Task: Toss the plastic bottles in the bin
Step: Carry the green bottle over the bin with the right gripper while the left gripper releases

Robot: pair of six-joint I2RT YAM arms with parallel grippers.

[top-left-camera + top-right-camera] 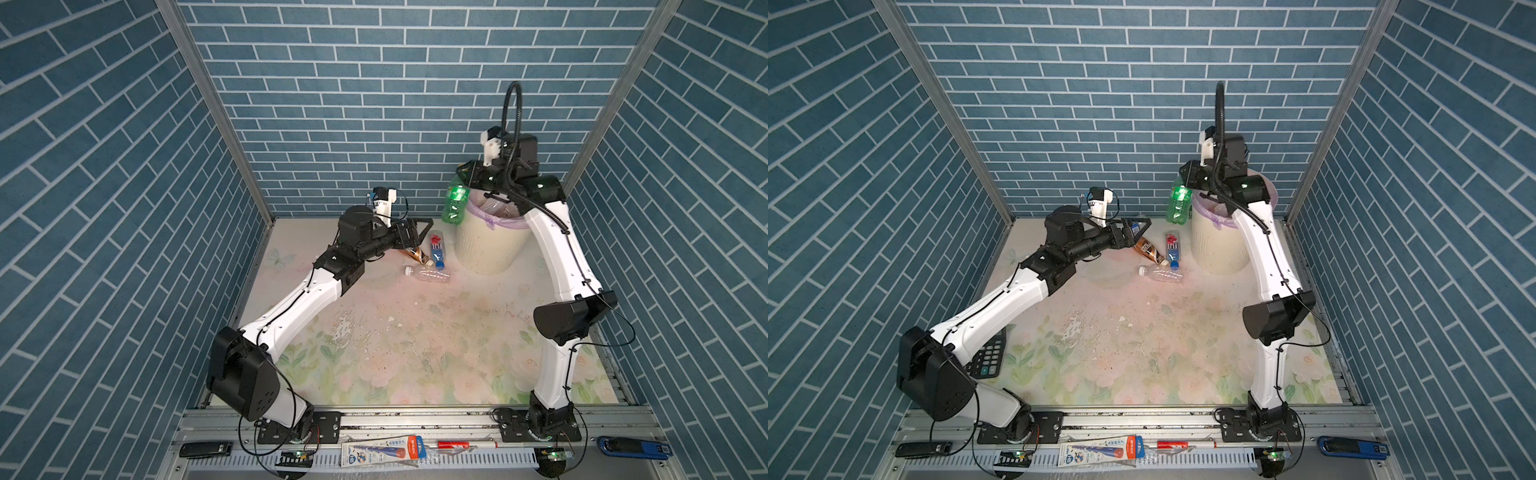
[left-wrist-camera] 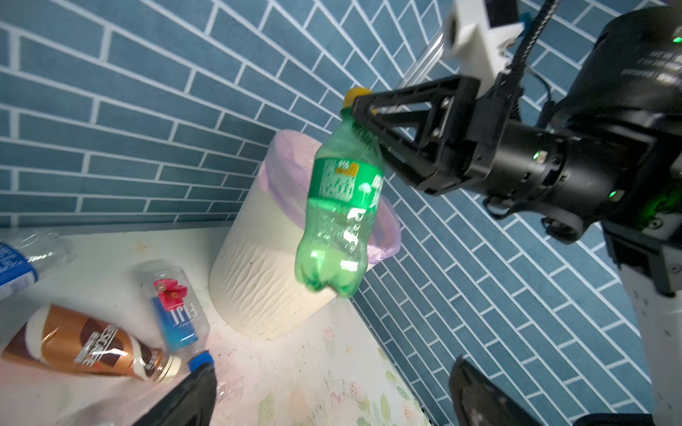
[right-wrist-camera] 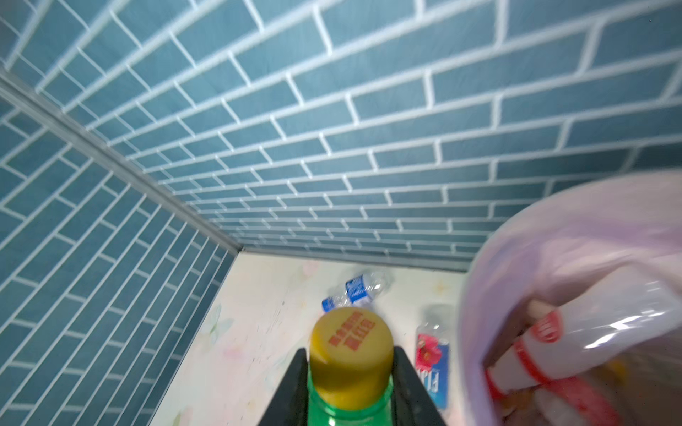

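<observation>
Gripping green bottle [image 2: 341, 206] by neck, right tool [image 2: 360, 112] hangs beside bin [image 1: 486, 245].

Blue brick walls [image 1: 374, 83]; floral tabletop [image 1: 395, 353].

The green bottle [image 2: 339, 221] has a yellow cap [image 3: 350, 356]. The bin [image 1: 486, 245] is cream with a lilac bag [image 2: 288, 147]. The surface [image 1: 415, 332] has pale flowers, maybe pink. The walls [image 1: 353, 83] have blue bricks.
</observation>
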